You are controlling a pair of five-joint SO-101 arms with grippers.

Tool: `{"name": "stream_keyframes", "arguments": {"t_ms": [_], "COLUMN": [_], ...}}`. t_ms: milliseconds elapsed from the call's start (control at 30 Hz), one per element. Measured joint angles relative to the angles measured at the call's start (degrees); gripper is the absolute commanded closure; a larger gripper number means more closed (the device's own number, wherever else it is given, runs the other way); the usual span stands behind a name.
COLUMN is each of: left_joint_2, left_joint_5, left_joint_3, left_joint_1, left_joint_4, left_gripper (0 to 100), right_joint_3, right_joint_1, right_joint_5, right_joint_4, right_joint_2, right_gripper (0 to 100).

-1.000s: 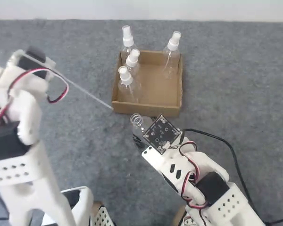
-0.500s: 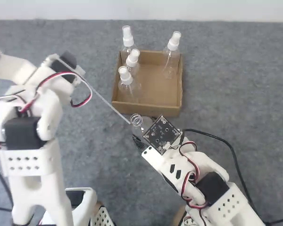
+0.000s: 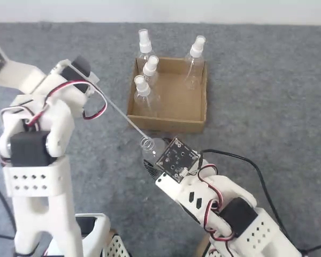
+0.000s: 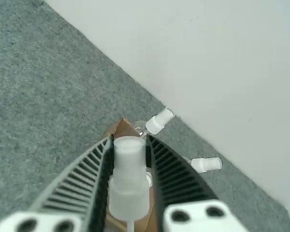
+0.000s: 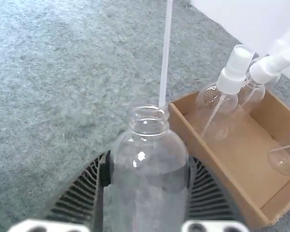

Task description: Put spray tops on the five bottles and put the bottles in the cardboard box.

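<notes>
My left gripper (image 4: 129, 141) is shut on a white spray top (image 4: 129, 179), which stands between its ribbed fingers (image 4: 87, 183). In the high view the left gripper (image 3: 76, 68) is up at the left, and the top's thin dip tube (image 3: 117, 115) slants down to the mouth of a clear bottle (image 3: 151, 150). My right gripper (image 5: 147, 170) is shut on that uncapped bottle (image 5: 147, 159), just in front of the cardboard box (image 3: 171, 124). The tube (image 5: 165, 53) ends at the rim of the bottle's mouth (image 5: 147, 113).
Several clear bottles with spray tops (image 3: 143, 92) stand in or at the back of the box, mostly along its left side, with one at the far right corner (image 3: 195, 60). Grey carpet surrounds the box. The right arm's cable (image 3: 257, 163) lies to the right.
The left arm swung in from the left and brought the tube tip to the bottle's mouth. The right arm drew the bottle slightly back and left, away from the box.
</notes>
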Motion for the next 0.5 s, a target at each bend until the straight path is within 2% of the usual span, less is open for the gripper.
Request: {"name": "stream_keyframes", "arguments": {"t_ms": [267, 500], "left_joint_2": [-6.6, -15.2], "left_joint_5": [-1.8, -1.9], "left_joint_3": [3.6, 20.3], "left_joint_1": [-0.9, 0.3], "left_joint_4": [-0.1, -12.2], "left_gripper": [99, 99], "right_joint_3": [0.0, 0.0], "right_joint_1": [0.2, 0.2], "right_joint_5": [0.0, 0.0], "right_joint_4": [0.0, 0.0], "right_joint_2": [0.0, 0.0], "right_gripper": [91.9, 91.9]}}
